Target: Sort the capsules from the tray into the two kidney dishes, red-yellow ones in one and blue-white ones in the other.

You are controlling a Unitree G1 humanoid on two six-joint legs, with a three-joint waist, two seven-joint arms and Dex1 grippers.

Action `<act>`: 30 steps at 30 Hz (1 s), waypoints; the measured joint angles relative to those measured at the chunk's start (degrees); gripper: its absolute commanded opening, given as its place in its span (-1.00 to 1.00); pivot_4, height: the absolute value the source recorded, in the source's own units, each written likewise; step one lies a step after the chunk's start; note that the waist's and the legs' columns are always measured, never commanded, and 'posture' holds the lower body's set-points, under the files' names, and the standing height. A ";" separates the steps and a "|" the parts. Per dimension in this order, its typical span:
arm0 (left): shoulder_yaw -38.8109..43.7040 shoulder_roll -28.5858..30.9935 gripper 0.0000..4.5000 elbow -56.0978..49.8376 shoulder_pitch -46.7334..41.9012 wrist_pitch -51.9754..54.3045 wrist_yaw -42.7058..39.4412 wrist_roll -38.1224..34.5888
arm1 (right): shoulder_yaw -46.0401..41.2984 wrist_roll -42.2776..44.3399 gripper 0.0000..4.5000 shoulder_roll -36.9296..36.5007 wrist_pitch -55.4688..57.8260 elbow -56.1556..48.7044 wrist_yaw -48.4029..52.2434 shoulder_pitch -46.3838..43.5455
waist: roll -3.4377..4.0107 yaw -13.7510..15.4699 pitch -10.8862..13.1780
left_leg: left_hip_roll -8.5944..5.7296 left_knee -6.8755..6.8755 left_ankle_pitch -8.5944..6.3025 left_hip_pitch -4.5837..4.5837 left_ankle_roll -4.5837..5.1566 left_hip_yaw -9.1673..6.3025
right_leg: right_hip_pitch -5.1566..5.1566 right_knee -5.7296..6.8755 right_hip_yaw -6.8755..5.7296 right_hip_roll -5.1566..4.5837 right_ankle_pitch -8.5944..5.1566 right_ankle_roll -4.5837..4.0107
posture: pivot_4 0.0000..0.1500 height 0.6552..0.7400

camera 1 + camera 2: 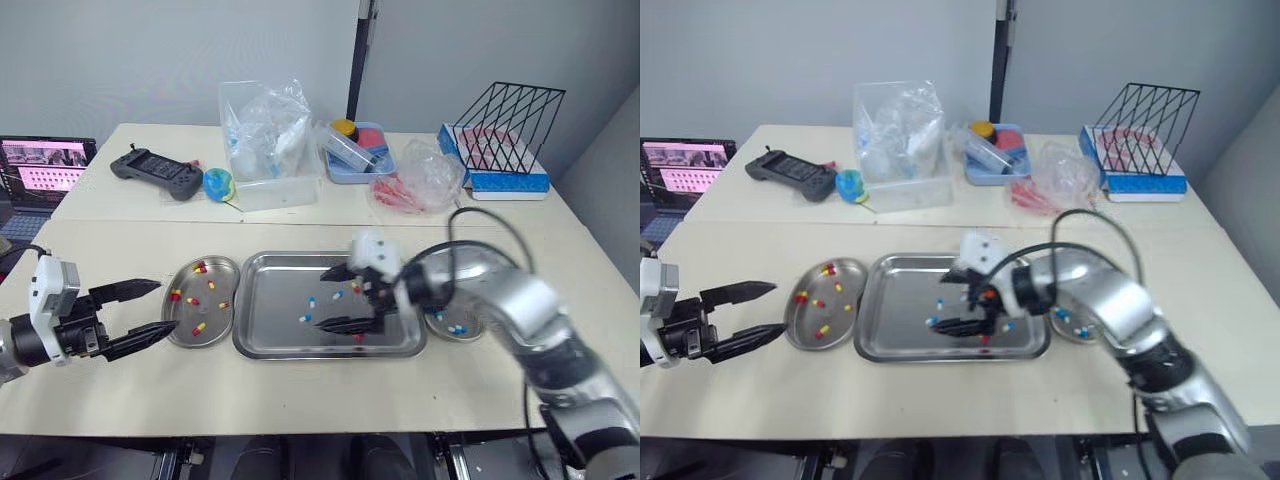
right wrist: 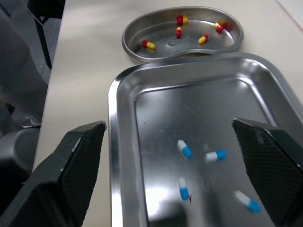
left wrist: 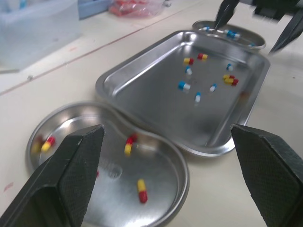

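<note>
Right gripper [image 1: 320, 298] wide open, empty, over the tray [image 1: 275, 290]; blue-white capsules [image 2: 183, 149] lie loose on the tray floor between its fingers [image 2: 75, 165], red-yellow capsules [image 3: 229, 79] just beside them. My worry: closing on slick steel flicks one away, or pinches two colours at once and the wrong one goes in a dish. Left gripper [image 1: 167, 305] also wide open, empty, beside the left dish [image 3: 161, 165].
</note>
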 measured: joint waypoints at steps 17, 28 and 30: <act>3.21 -0.08 1.00 -1.64 3.50 0.59 2.35 0.04 | 8.17 -14.19 -0.29 9.79 -4.61 14.45 -2.28 -2.85 | 0.03 -0.24 0.02 | 0.05 -0.01 0.03 0.02 -0.09 0.00 | 0.02 0.02 -0.12 0.10 -0.01 -0.03 | 1.00 1.00; 3.00 1.10 1.00 -0.19 1.08 0.22 1.78 0.24 | 9.49 -18.20 -0.29 11.80 -6.66 19.67 -0.39 -2.50 | 0.04 -0.36 0.03 | 0.07 -0.04 0.03 0.02 -0.12 0.00 | 0.00 0.02 -0.14 0.12 -0.02 -0.04 | 1.00 1.00; 2.91 1.10 1.00 -0.12 0.85 0.21 1.59 0.24 | 9.48 -18.58 -0.29 11.77 -6.66 20.01 -0.21 -2.30 | 0.04 -0.36 0.03 | 0.07 -0.05 0.03 0.02 -0.13 0.00 | -0.01 0.01 -0.14 0.13 -0.03 -0.05 | 1.00 1.00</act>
